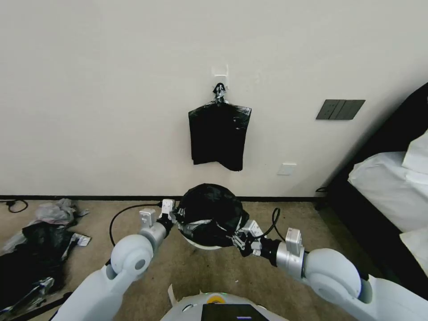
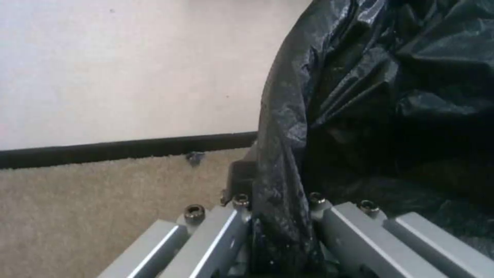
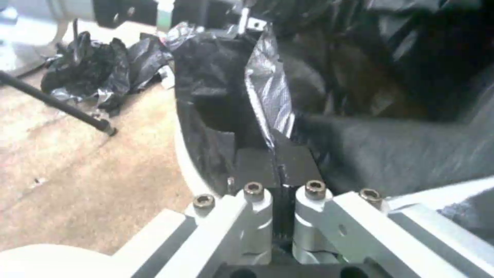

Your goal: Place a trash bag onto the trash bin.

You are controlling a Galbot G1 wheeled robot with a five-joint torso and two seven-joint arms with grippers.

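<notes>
Against the wall, the trash bag [image 1: 209, 209] balloons over the trash bin [image 1: 203, 244]. Left gripper [image 1: 174, 218] and right gripper [image 1: 238, 238] each pinch its edge on opposite sides. Bag looks mostly draped; pulling its edge down around the rim seems left.

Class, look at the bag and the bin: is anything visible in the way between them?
Nothing visible. The trash bag already sits over the trash bin, whose white rim shows below it. The left gripper and right gripper each pinch the bag's plastic on opposite sides, jaws shut on it.
</notes>
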